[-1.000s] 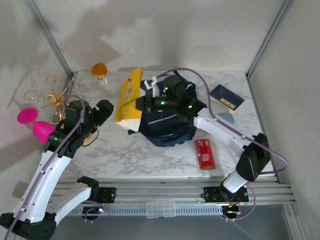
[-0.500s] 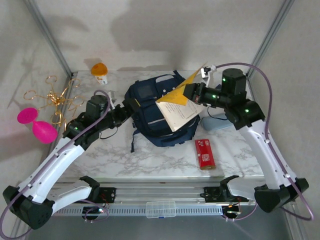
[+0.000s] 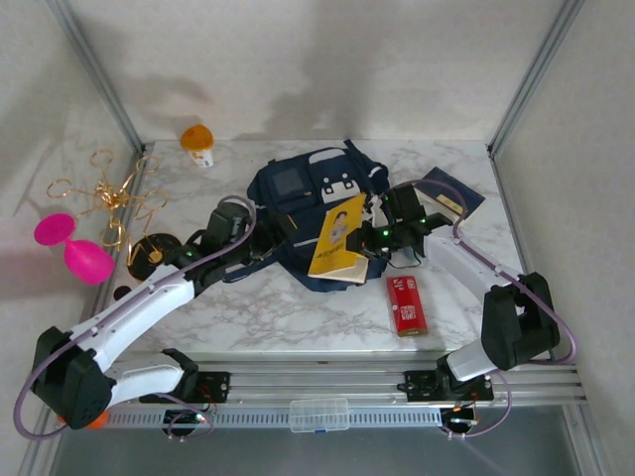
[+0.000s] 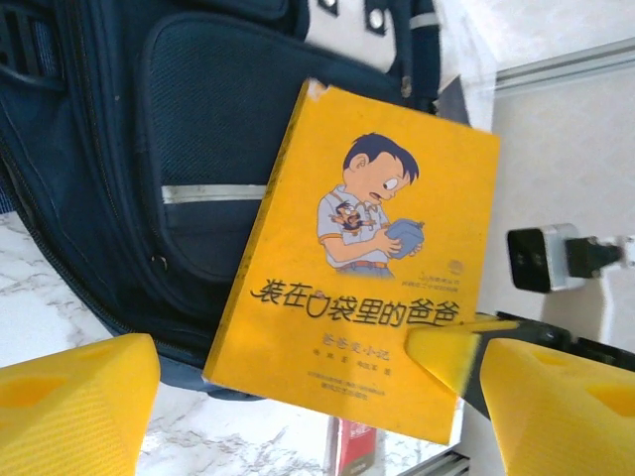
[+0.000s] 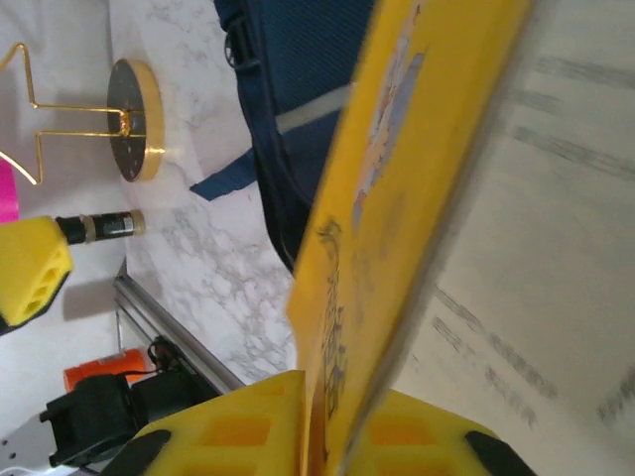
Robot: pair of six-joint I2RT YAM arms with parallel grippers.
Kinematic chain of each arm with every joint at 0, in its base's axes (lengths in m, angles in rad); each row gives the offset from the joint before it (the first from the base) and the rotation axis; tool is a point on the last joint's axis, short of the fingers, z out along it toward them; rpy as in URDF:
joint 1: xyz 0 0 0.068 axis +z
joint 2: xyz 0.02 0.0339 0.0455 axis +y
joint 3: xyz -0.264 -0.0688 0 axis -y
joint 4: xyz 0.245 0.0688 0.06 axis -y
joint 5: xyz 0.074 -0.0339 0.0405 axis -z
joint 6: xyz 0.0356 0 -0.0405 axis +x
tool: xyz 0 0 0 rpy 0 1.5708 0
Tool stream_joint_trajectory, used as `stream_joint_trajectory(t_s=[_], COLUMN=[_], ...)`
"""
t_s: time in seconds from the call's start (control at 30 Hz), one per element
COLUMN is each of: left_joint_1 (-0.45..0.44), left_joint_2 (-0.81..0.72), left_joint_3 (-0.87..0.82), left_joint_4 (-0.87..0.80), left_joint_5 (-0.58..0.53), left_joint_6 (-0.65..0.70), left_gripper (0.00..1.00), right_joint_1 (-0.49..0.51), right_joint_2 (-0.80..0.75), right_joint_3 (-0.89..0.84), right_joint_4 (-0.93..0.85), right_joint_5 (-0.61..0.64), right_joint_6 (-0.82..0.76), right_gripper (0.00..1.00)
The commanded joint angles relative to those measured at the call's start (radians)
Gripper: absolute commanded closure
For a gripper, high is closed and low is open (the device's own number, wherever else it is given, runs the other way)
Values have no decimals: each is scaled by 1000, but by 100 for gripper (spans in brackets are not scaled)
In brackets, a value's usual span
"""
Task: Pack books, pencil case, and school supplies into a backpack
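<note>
The left fingers [image 4: 69, 407] stand wide apart with nothing between them. They hover over the near left side of the backpack [image 3: 298, 193], facing the yellow book [image 4: 367, 258].

The right fingers [image 5: 228, 426] stand close together, one on each side of the yellow book's right edge. They press on it.

The yellow book is held cover up and tilted above the backpack's front. A cartoon boy shows on its cover, and its near end reaches over the bag's lower edge toward the marble worktop [image 3: 258, 307]. The backpack lies flat in the middle of the worktop, its white patches toward the far wall.

The navy book [image 3: 458, 196] lies just right of the backpack, partly under the right arm. The red box [image 3: 407, 304] lies flat on the worktop near the front edge, close to the yellow book's near right corner but apart from it.

A black-and-gold disc [image 3: 149, 248] sits left of the left arm. An orange capped object [image 3: 196, 139] stands at the far left corner.
</note>
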Motion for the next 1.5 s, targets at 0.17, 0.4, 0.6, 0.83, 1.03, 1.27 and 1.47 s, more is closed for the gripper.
stream_joint_trajectory(t_s=[0.17,0.4,0.6,0.83,1.03,1.27,1.47], left_joint_1=[-68,-98,-115,-123,-139,-186,-185], left_joint_2=[283,482,521,531,547,558,552], left_joint_3=[97,189,172,140,134,157,162], left_joint_4=[80,67,81,75,74,79,48], left_joint_5=[-4,28,44,29,32,21,-2], left_joint_6=[95,183,196,197,188,172,180], left_gripper=[21,36,53,67,76,80,82], right_joint_1=[-4,-49,-48,-43,-46,-46,-46], right_joint_2=[-153,-205,-145,-145,-203,-108,-43], right_joint_3=[-20,-201,-284,-307,-282,-281,-272], right_joint_4=[-129,-5,199,391,336,373,354], right_joint_5=[185,129,8,-162,-151,-125,-66], right_joint_6=[-8,140,223,322,290,275,210], right_gripper=[38,10,6,16,26,40,50])
